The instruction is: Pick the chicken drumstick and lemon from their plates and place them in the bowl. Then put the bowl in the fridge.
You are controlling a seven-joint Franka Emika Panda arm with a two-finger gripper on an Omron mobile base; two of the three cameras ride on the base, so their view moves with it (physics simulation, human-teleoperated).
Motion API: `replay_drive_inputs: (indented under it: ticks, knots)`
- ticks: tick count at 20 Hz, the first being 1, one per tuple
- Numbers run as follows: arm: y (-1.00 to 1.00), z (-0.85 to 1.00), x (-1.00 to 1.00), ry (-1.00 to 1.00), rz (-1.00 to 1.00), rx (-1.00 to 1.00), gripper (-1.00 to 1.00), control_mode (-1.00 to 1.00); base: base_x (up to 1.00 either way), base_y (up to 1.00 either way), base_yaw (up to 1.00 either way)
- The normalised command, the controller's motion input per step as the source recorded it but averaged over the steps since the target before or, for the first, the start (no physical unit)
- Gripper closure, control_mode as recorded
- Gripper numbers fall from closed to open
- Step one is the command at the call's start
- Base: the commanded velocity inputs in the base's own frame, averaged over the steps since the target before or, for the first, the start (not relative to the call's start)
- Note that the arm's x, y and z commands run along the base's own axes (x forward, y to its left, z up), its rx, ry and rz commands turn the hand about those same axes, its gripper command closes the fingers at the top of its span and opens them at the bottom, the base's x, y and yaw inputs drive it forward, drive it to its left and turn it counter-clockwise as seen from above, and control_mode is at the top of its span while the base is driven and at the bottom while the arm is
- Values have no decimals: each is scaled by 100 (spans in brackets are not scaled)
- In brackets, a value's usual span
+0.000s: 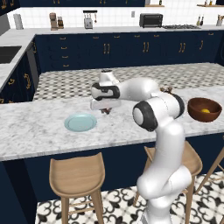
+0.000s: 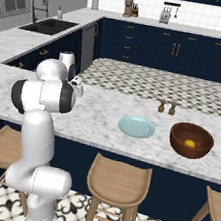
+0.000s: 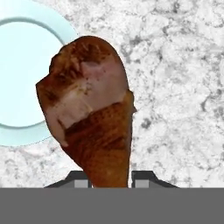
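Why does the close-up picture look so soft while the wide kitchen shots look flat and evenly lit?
Hand view: the reddish-brown cooked drumstick is so near the camera that its surface looks blocky and soft. Left base view: even light, only a faint shadow by the pale blue round plate. Right base view: no glare on the dark wooden bowl.

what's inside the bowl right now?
The bowl holds the lemon, lying on its floor. Nothing else shows inside, though the near wall hides part of the floor. The chicken drumstick is not in it; the gripper holds it over the counter.
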Motion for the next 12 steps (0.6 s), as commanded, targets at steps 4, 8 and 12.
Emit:
replay_drive_inputs:
  ticks: [4, 8, 12]
  knots:
    - [-100, 34, -5, 3, -20, 0, 100, -100, 0, 0, 0]
    - [-100, 24, 0, 7, -26, 0, 100, -100, 0, 0, 0]
    - [-100, 14, 0, 10, -29, 0, 100, -100, 0, 0, 0]
